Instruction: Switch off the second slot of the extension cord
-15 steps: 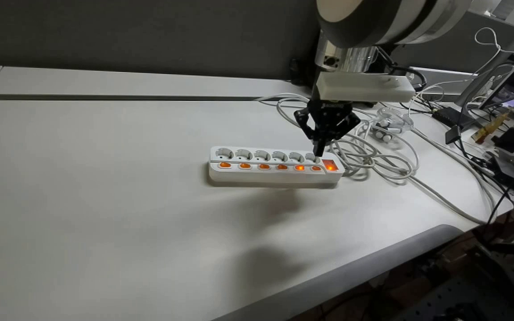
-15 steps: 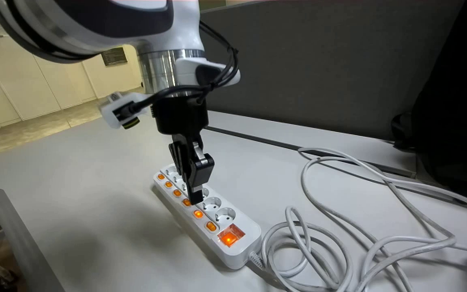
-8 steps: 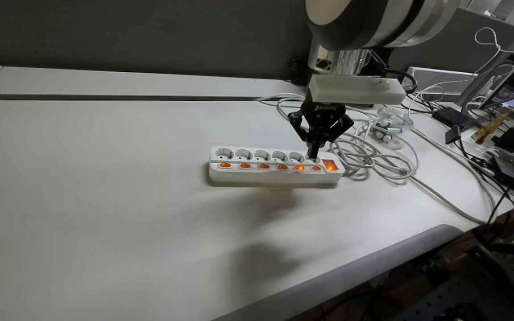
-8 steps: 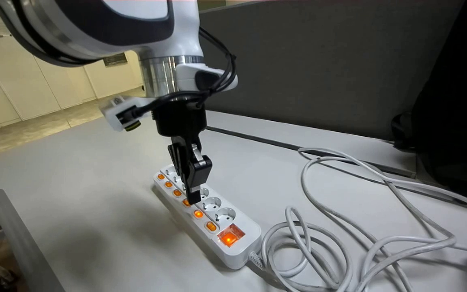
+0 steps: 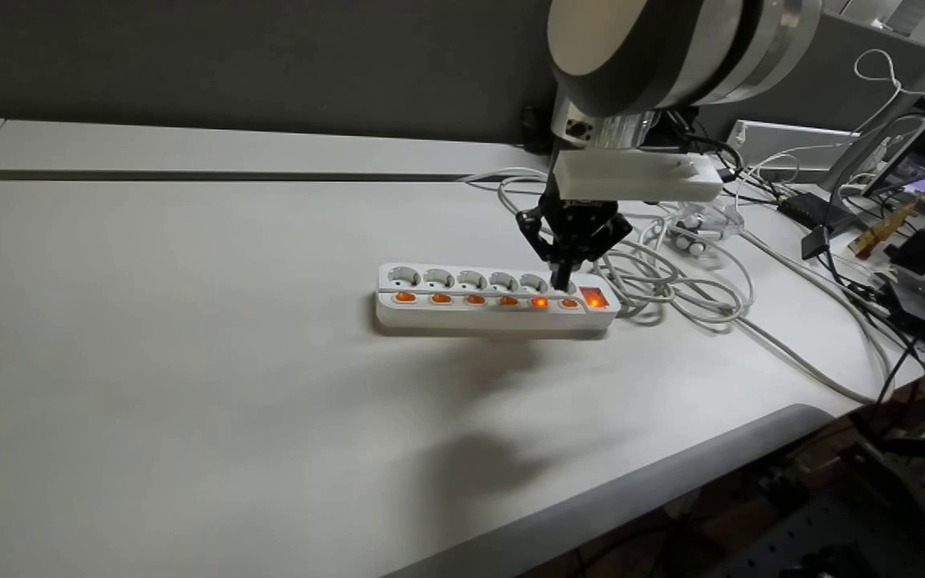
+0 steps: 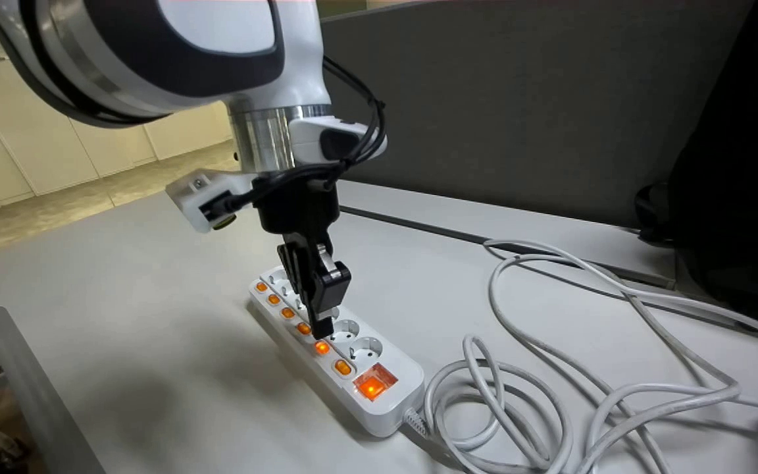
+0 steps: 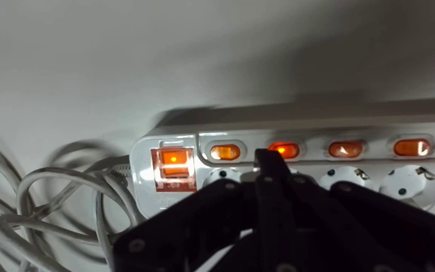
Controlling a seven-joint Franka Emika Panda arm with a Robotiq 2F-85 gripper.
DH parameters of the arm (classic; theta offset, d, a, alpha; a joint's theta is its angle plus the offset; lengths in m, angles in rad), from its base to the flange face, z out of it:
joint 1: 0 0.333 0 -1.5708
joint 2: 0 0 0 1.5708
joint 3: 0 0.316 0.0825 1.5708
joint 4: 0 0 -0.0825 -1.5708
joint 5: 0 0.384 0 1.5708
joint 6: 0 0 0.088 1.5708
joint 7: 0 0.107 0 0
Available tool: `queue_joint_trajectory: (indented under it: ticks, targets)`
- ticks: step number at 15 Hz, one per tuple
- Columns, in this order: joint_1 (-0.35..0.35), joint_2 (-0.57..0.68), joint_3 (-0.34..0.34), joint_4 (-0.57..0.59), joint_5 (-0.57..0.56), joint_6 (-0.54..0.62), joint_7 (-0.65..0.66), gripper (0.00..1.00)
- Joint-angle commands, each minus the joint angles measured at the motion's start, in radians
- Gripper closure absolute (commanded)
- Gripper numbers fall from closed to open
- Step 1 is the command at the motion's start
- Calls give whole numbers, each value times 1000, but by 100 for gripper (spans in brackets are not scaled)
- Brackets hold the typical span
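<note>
**Extension cord [image 5: 491, 311] on table [image 5: 213, 361], gripper [image 6: 322, 328] above**

- Row of sockets [image 5: 471, 280]: behind the row of switches [image 5: 474, 300], as I view it in an exterior view.
- Main switch [image 5: 593, 298]: at the extension cord's right end there, at its left end in my wrist view.
- Cables [image 7: 51, 172]: looped on the table, just beyond that end.
- Fingertips [image 7: 272, 163]: in my wrist view, at the edge of the second switch [image 7: 288, 150] from the main switch; I cannot tell whether they touch.
- Groove [image 5: 213, 176]: in the table, behind the extension cord.
- Partition [image 5: 270, 72]: behind the table, in both exterior views.
</note>
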Motion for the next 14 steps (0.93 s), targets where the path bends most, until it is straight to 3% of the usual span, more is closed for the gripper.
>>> queue_joint_trajectory:
  ticks: [1, 14]
  targets:
    - [27, 21, -31, -3, -20, 41, 15, 100]
    - [53, 59, -37, -10, -3, 68, 3, 100]
